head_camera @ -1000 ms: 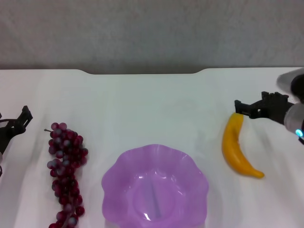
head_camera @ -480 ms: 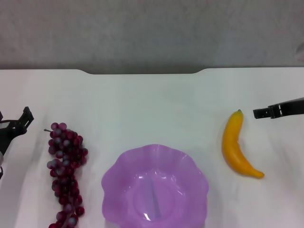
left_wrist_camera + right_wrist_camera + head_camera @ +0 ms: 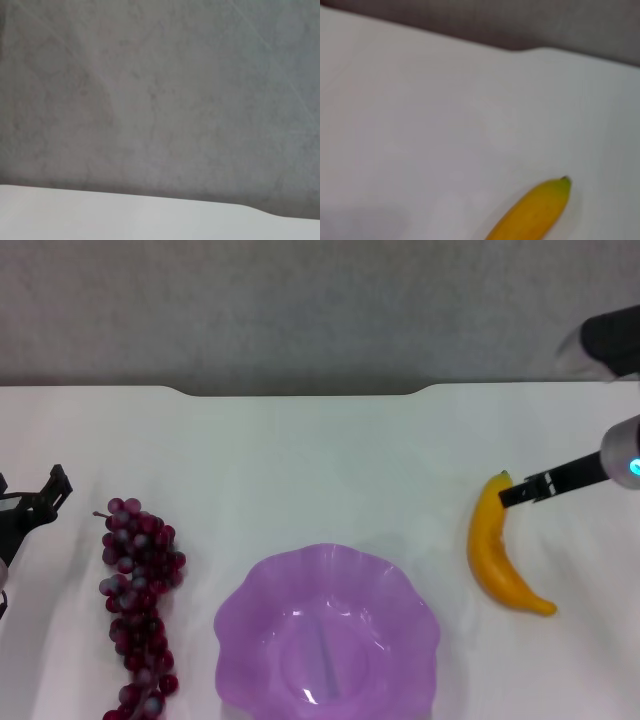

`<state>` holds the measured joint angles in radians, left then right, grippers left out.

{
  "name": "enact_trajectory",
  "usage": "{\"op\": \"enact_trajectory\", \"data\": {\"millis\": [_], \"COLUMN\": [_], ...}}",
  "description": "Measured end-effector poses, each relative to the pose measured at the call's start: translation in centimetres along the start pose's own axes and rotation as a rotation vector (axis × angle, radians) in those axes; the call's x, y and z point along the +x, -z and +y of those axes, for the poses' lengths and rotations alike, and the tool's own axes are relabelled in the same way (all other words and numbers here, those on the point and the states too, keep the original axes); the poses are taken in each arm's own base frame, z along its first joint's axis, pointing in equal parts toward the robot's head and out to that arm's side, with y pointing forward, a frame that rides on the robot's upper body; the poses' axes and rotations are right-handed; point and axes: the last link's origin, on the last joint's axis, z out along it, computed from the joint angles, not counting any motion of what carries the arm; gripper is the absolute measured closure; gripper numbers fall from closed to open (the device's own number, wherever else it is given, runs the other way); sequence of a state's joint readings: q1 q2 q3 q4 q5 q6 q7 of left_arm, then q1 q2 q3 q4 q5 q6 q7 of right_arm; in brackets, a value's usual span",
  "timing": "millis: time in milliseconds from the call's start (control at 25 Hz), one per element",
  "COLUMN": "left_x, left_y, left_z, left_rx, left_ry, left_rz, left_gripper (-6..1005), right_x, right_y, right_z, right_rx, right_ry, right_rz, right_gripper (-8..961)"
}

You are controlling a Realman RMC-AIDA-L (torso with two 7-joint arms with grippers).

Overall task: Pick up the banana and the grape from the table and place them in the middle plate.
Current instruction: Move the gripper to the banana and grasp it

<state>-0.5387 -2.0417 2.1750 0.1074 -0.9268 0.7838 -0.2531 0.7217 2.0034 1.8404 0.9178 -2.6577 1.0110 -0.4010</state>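
Head view first: the banana (image 3: 498, 556) lies flat on the white bench (image 3: 320, 460) on the robot's right side, greenish tip toward the far edge, well apart from the purple scalloped plate (image 3: 327, 635) at the near middle. The plate holds nothing but a glint of light. The grape bunch (image 3: 138, 595) stretches along the bench left of the plate, close to its rim but not touching.

And there's the right gripper (image 3: 520, 492), reaching in from the right edge, its dark tip right at the banana's far end, over or against the tip; from here I cannot tell whether its fingers are spread or closed, only one thin dark bar shows. The left gripper (image 3: 30, 508) sits at the left edge, beside the grapes but apart from them, and its finger gap can't be judged either.

The right wrist view offers what the head view doesn't: the banana's (image 3: 536, 210) green tip close up against bare bench (image 3: 420, 125), with the notched far edge behind it. No fingers in that shot. The left wrist view gives only the grey wall (image 3: 160, 90) and a strip of bench (image 3: 100, 215).
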Motion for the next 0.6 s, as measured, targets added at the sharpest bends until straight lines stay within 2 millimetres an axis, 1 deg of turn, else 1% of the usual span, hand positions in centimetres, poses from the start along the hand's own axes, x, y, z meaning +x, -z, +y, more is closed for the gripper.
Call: {"op": "enact_trajectory", "data": {"millis": [40, 240, 440, 600], "left_x": [0.0, 0.1, 0.2, 0.2], "left_y": [0.0, -0.1, -0.2, -0.2], "left_z": [0.0, 0.0, 0.2, 0.2], "left_rx": [0.001, -0.001, -0.005, -0.007], "left_ry": [0.001, -0.001, -0.004, -0.003], "left_rz": [0.0, 0.002, 0.003, 0.004], "left_gripper": [175, 175, 175, 175], "right_x": [0.2, 0.5, 1.8, 2.4], "right_y": [-0.7, -1.5, -2.7, -3.3], "right_z": [0.2, 0.6, 2.0, 3.3], "right_rx": [0.001, -0.012, -0.047, -0.071], "right_ry": [0.002, 0.001, 0.018, 0.042], "right_rz": [0.015, 0.013, 0.022, 0.044], "right_gripper": [114, 118, 121, 125]}}
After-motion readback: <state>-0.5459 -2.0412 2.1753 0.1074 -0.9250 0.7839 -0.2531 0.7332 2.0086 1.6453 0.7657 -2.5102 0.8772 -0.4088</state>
